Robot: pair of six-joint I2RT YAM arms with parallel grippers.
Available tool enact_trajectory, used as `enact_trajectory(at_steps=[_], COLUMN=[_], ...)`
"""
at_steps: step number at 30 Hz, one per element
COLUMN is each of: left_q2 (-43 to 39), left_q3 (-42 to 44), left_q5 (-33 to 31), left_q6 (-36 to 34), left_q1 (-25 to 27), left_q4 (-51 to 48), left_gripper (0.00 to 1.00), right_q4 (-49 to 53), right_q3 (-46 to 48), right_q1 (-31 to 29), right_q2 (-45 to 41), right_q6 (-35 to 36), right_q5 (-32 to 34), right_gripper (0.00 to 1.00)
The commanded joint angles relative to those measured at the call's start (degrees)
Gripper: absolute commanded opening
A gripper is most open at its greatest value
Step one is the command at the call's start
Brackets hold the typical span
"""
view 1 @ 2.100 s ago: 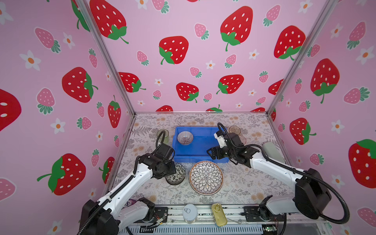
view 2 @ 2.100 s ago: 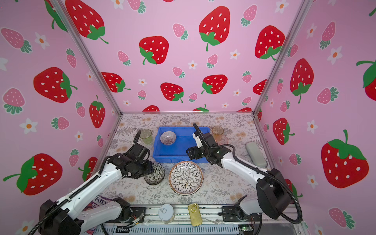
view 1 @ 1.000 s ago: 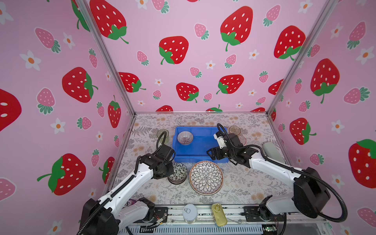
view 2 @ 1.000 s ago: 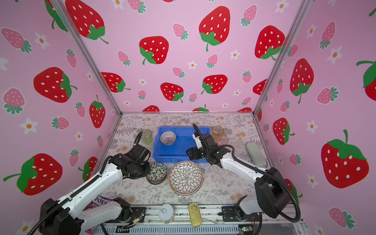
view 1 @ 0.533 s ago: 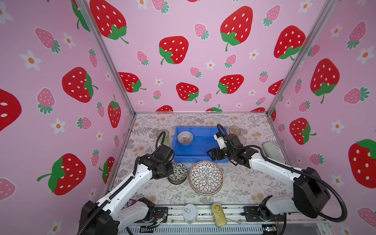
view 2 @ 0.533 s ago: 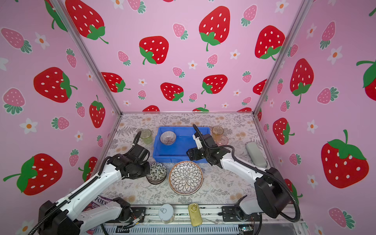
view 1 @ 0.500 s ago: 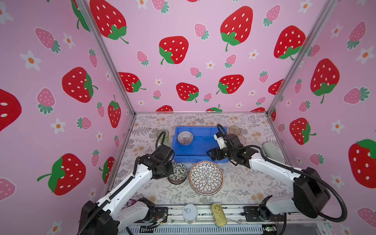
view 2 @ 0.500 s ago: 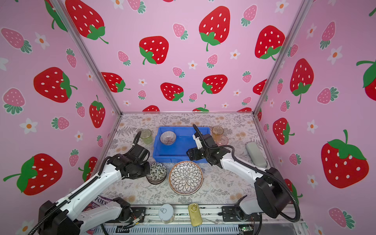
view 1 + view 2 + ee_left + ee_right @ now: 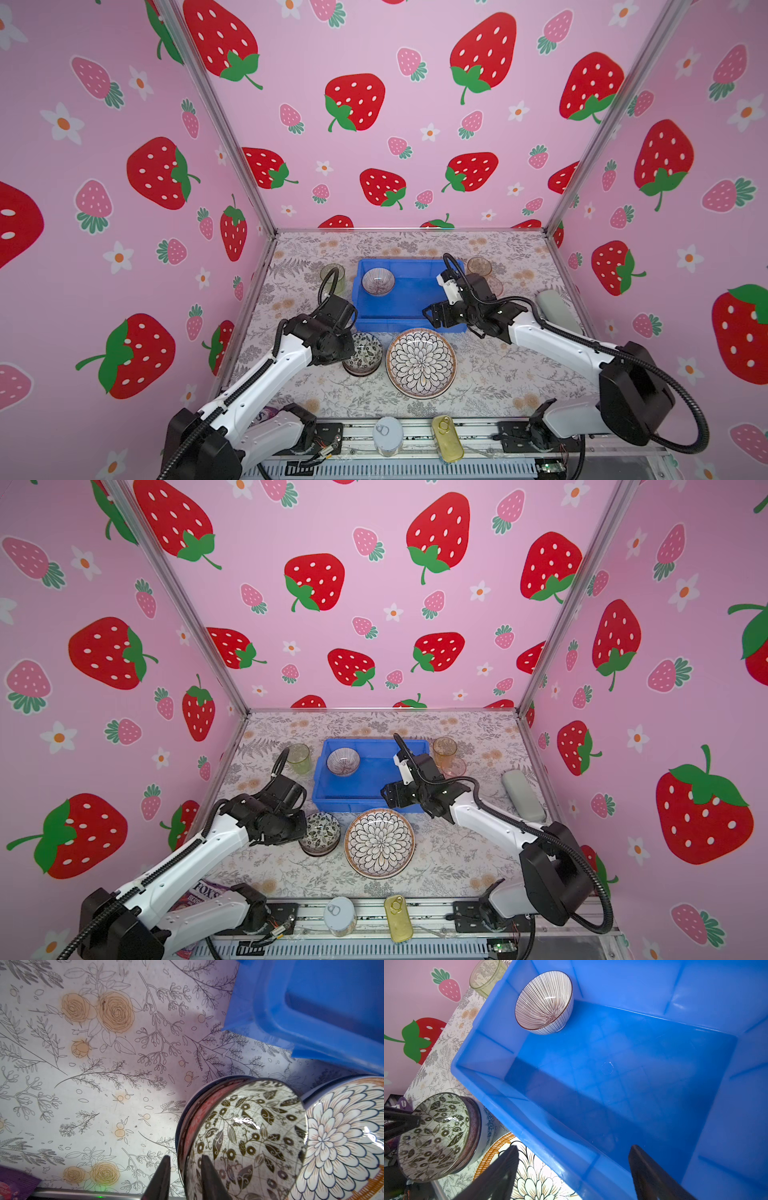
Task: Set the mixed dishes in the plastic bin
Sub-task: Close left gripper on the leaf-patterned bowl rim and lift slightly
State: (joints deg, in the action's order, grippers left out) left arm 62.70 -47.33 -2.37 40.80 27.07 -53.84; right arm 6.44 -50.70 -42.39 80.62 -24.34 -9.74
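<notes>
Left hand (image 9: 184,1159): fingers slightly apart, astride rim of black-floral bowl (image 9: 249,1136).
Right hand (image 9: 573,1147): spread wide over the blue bin (image 9: 612,1074).

Floral-print table (image 9: 498,376) here, carrying blue bin (image 9: 409,326), stacked bowls (image 9: 365,354) just beside petal plate (image 9: 421,362), green tumbler (image 9: 299,759), amber tumbler (image 9: 479,266).

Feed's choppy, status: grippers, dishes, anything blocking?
Left gripper open, fingers astride black-floral bowl rim. Right gripper open, empty, over blue bin. Purple-striped bowl in bin. Petal-patterned plate crowds bowl.
</notes>
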Motion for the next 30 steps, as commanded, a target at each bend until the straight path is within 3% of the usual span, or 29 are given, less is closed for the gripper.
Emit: enact_trajectory(at_steps=[1, 10, 22, 30], left_q2=[0.5, 2.14, 4.41, 5.31], left_q3=[-0.81, -2.03, -4.34, -5.13], left_q5=[-0.55, -0.62, -1.58, -2.47], left_q6=[0.73, -0.01, -1.55, -2.12], left_q1=[0.09, 0.09, 0.64, 0.84], left_q4=[-0.65, -0.28, -1.71, -2.9], left_gripper=[0.31, 0.3, 0.2, 0.18], right_q4=[-0.29, -0.62, -0.75, -0.89], right_q3=[0.69, 0.76, 0.51, 0.6], right_q1=[0.38, 0.4, 0.45, 0.57], right_q2=[-1.25, -1.0, -0.25, -0.14], right_q6=[-0.18, -0.28, -0.01, 0.12], right_q5=[-0.2, -0.44, -0.68, -0.64], right_gripper=[0.86, 0.86, 0.86, 0.86])
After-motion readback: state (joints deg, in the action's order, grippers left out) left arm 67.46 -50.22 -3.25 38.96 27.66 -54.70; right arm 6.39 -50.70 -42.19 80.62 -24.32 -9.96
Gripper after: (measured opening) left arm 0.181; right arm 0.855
